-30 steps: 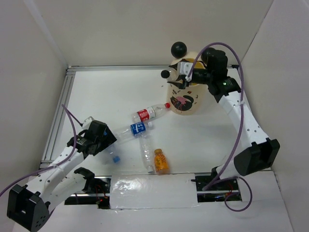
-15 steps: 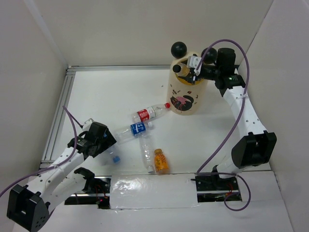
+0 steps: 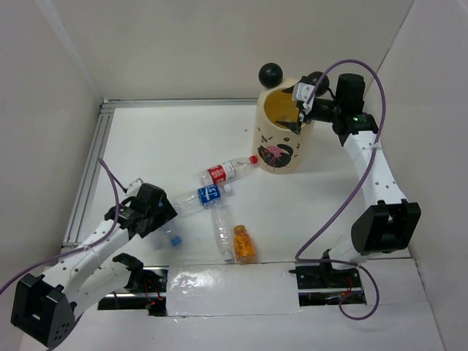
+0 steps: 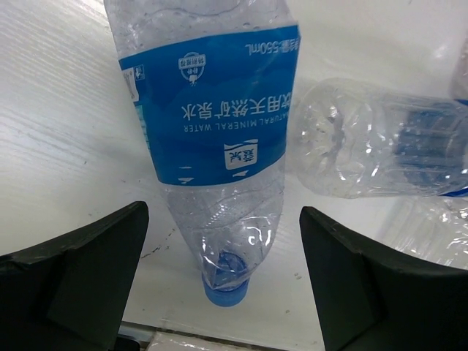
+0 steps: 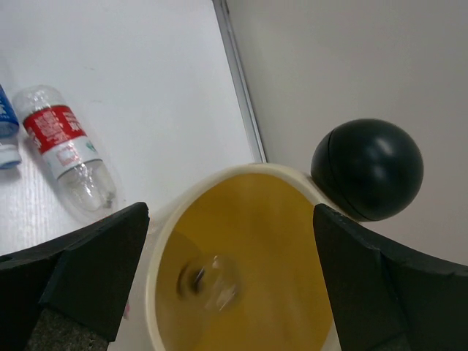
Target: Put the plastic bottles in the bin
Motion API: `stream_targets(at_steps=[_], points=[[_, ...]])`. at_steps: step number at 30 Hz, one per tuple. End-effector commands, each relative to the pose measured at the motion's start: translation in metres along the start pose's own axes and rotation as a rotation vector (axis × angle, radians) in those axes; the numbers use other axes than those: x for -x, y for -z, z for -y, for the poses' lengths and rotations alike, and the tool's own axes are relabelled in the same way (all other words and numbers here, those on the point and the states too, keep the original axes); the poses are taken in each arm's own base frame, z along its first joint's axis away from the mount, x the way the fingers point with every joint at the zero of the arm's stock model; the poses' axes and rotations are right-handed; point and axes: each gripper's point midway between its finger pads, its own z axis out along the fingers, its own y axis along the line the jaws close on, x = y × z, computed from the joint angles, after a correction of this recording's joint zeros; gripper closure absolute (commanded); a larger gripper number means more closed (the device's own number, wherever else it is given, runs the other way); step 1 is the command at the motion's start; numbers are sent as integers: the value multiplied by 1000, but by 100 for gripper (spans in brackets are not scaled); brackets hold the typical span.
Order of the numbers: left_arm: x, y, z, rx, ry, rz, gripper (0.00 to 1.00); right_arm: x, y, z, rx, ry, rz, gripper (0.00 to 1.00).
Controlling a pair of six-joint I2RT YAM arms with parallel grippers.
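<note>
The cream bin (image 3: 281, 150) with yellow inside and black ball ears stands at the back right. My right gripper (image 3: 298, 113) hangs open over its mouth (image 5: 241, 219). A blurred clear bottle (image 5: 213, 283) shows loose inside the bin, below the open right gripper (image 5: 230, 256). On the table lie a red-label bottle (image 3: 223, 172), a blue-label bottle (image 3: 206, 195), an unlabelled clear bottle (image 3: 221, 230) and a stubby orange bottle (image 3: 244, 243). My left gripper (image 3: 162, 212) is open, a finger on either side of the blue-label bottle's (image 4: 216, 139) cap end (image 4: 223, 291), not touching it.
The small blue cap (image 3: 175, 240) by the left gripper is on the blue-label bottle. Another clear bottle (image 4: 380, 150) lies just right of the blue-label one. White walls enclose the table, with a metal rail (image 3: 88, 175) along the left. One black ball ear (image 5: 367, 170) is close to my right finger.
My right gripper has opened over the bin and the bottle it held has dropped inside. The right wrist has drawn back to the right. The left arm has stayed still.
</note>
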Motion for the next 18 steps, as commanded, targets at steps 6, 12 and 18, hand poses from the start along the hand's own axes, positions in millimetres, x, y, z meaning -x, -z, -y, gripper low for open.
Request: stream_targets(at_steps=[6,12,18], points=[[43,2,11,53,-36,55,3,77,24,-33,7,-97,88,4],[55,-19,-6,128,-6,34,0,72,31,-59,-6,-150,58,3],[68,-42,-3,133,-68,9,0,60,37,-74,-10,-201,38,3]])
